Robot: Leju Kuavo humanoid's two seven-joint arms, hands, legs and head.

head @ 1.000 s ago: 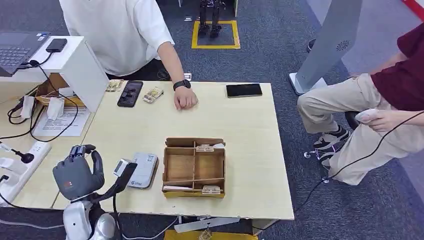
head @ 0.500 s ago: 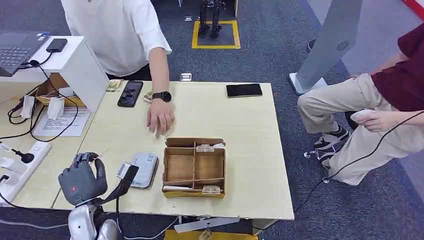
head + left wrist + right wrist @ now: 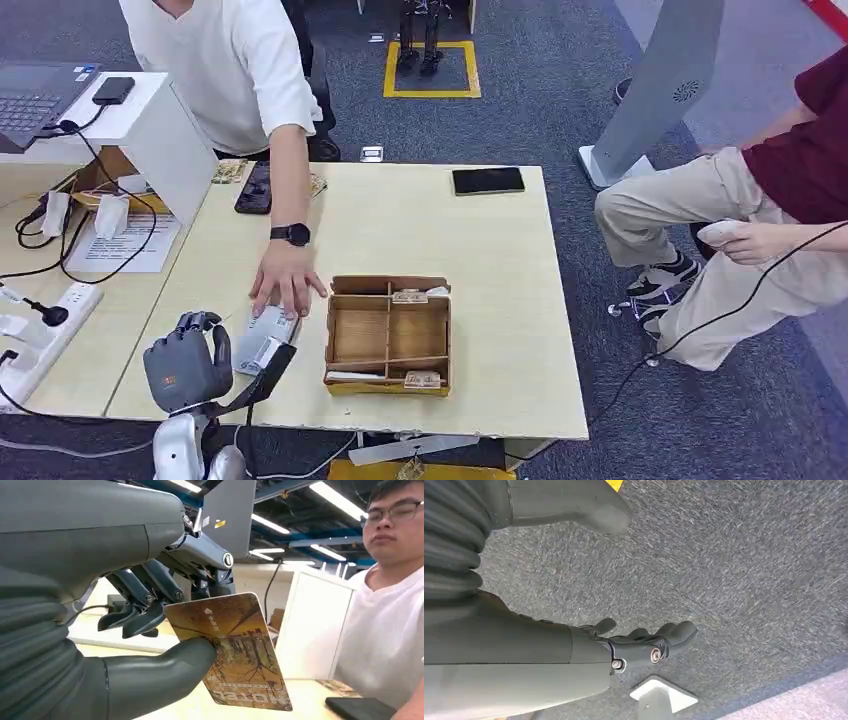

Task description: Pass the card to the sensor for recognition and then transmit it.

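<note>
Card, a thin brown printed hotel key card (image 3: 232, 652), pinched between thumb and fingers of the left hand (image 3: 185, 365). Flat grey sensor pad (image 3: 262, 340), under a person's hand (image 3: 285, 290), lies just beside it at two o'clock in the head view. Right hand (image 3: 644, 642) hangs over carpet, fingers apart, empty.

My left hand (image 3: 186, 362) is raised at the near table edge, its back toward my head. Its thumb and fingers (image 3: 145, 600) pinch the card (image 3: 235, 650). My right hand (image 3: 644, 642) hangs above the floor, fingers apart, holding nothing.
</note>
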